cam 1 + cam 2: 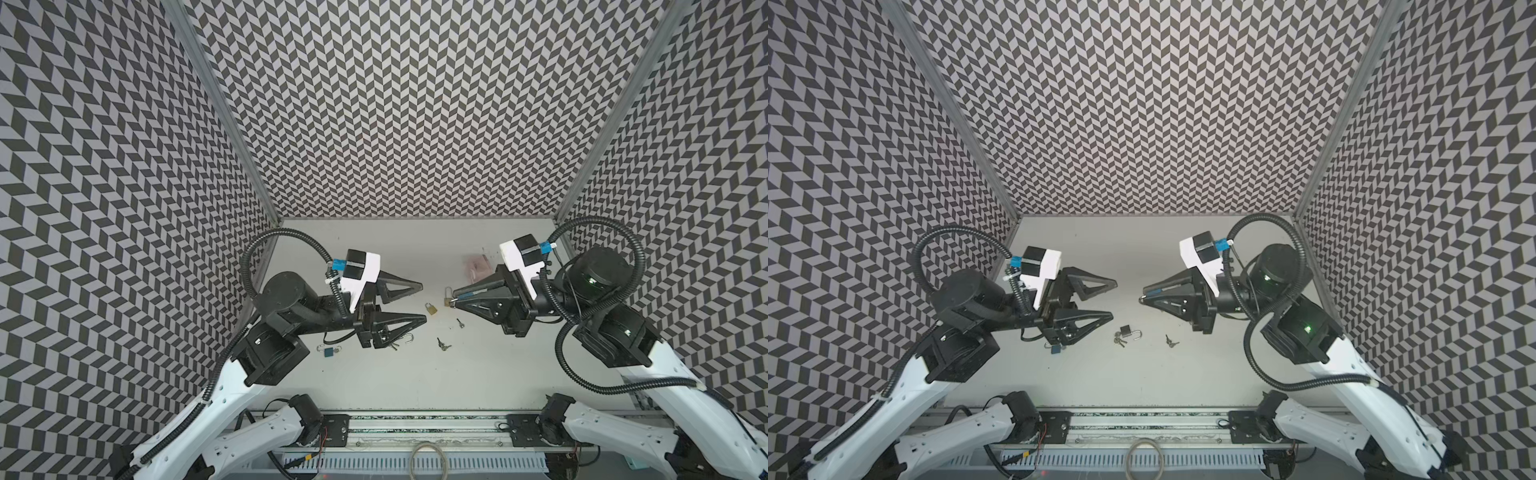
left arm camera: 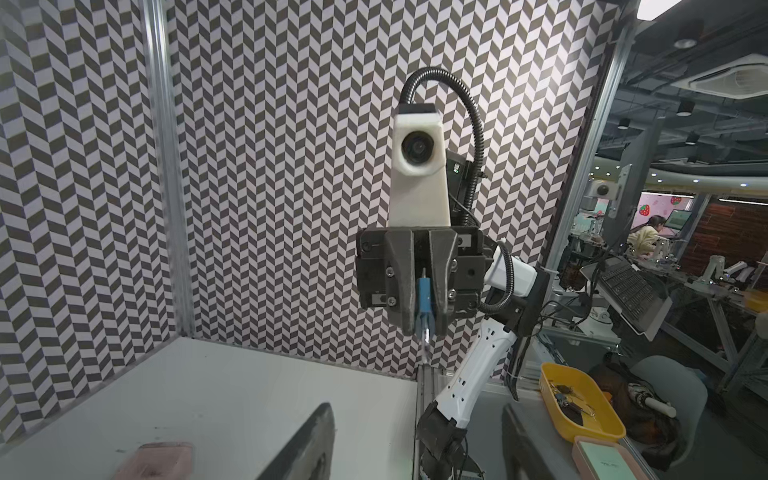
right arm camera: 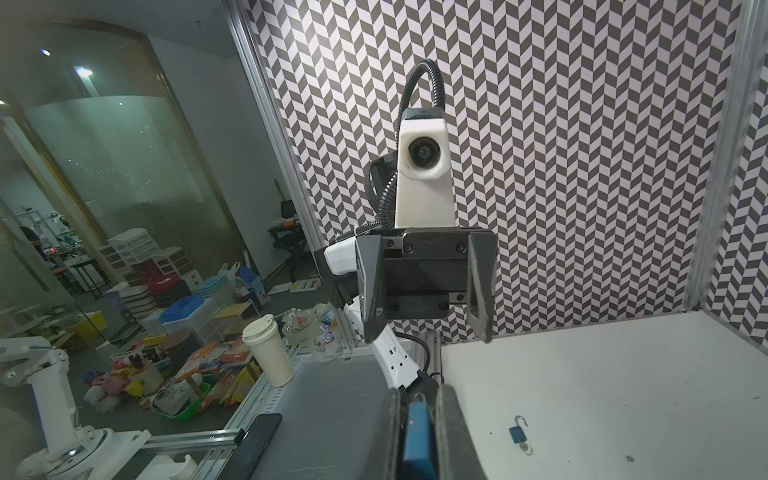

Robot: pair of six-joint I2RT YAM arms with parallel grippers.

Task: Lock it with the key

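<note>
My right gripper (image 1: 454, 298) (image 1: 1142, 298) (image 3: 419, 436) is shut on a small blue padlock (image 3: 417, 440) (image 2: 424, 297), held in the air. A silvery piece (image 2: 424, 345) sticks out past the fingertips; shackle or key, I cannot tell. My left gripper (image 1: 422, 303) (image 1: 1113, 299) (image 2: 415, 449) faces it a short way off, open and holding nothing. Loose keys (image 1: 442, 344) (image 1: 1171, 340) lie on the white table (image 1: 374, 374) below. Two brass padlocks (image 1: 431, 308) lie under the gap between the grippers.
A second blue padlock (image 1: 329, 352) (image 3: 517, 434) lies with its shackle open and a key in it, near the left arm. A dark open padlock (image 1: 1125, 331) with keys lies by the left gripper. A pink object (image 1: 477, 266) sits at the back right. Patterned walls enclose three sides.
</note>
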